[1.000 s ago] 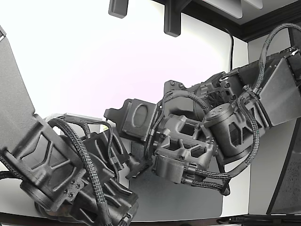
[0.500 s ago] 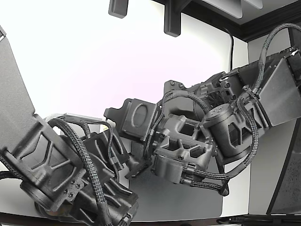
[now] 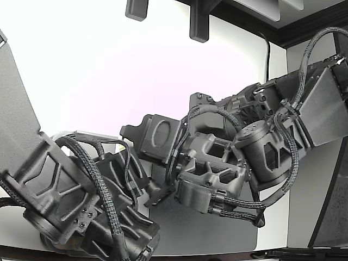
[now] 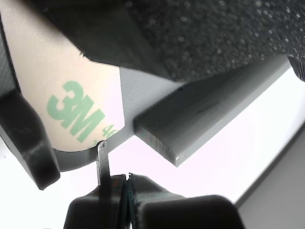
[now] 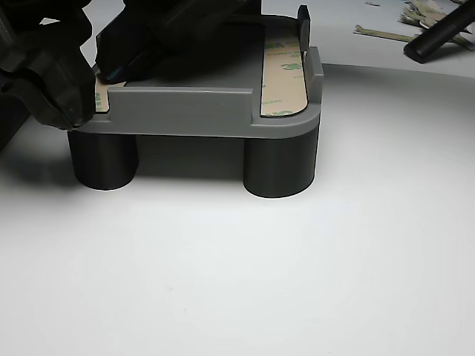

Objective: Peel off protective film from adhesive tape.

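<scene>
In the wrist view a beige tape liner (image 4: 71, 109) printed with a green 3M mark lies in a recess of the grey part (image 4: 209, 114). My gripper (image 4: 125, 188) is just below the liner's rounded end. Its dark fingers are pressed together, and a thin tip (image 4: 102, 160) touches the liner's edge. No film looks lifted. In the other view the grey part (image 5: 193, 111) stands on dark round legs (image 5: 280, 163). One taped strip (image 5: 284, 78) lies uncovered on it. A second strip (image 5: 100, 95) is mostly hidden under the dark gripper (image 5: 95, 73).
In the exterior view two dark arms (image 3: 217, 168) (image 3: 65, 196) crowd over a grey mat (image 3: 206, 228) and hide the part. In the other view, peeled film scraps (image 5: 415, 15) and a dark rod (image 5: 438, 33) lie behind the part. A white tabletop (image 5: 237, 267) is in front.
The arm on the exterior view's right has crept very slightly to the left. Nothing else has visibly changed.
</scene>
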You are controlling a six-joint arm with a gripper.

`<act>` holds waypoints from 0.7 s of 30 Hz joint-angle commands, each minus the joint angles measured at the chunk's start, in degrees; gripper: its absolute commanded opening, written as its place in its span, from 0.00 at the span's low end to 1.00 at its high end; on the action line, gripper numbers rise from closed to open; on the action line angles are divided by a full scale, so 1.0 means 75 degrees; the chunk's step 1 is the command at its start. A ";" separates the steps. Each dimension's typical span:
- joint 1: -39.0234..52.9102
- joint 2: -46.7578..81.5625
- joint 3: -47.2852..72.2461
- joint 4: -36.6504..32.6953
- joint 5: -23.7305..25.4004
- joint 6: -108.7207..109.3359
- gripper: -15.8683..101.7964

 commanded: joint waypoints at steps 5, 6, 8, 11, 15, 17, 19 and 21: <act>-0.0047 0.0117 -0.0211 -0.0012 0.0070 -0.0023 0.04; -0.0047 0.0117 -0.0211 -0.0012 0.0070 -0.0023 0.04; -0.0047 0.0105 -0.0211 -0.0012 0.0070 -0.0023 0.04; -0.0047 0.0105 -0.0211 -0.0012 0.0070 -0.0012 0.04; -0.0047 0.0082 -0.0223 -0.0012 0.0070 0.0000 0.04; -0.0047 0.0082 -0.0223 0.0000 0.0070 0.0000 0.04; -0.0047 0.0082 -0.0223 0.0000 0.0070 0.0000 0.04; -0.0035 0.0059 -0.0258 0.0000 0.0070 -0.0012 0.04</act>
